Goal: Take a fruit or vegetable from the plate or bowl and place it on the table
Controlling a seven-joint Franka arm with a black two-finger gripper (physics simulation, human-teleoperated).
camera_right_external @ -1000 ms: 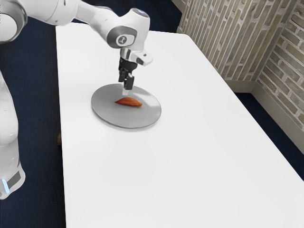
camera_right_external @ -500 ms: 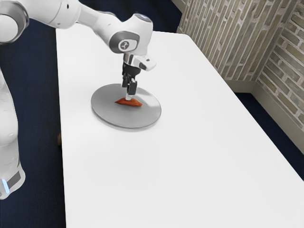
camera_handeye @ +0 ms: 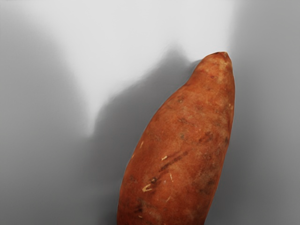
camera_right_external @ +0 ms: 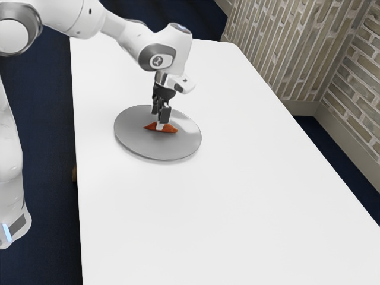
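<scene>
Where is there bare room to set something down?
Bare table runs from the plate to the exterior view's lower edge, and from the plate toward the brick wall. Crowded: mid-plate, where the gripper is down at the sweet potato.

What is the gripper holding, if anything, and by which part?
Cannot be told: the gripper is down at the middle of the sweet potato on the plate, with contact unclear.
</scene>
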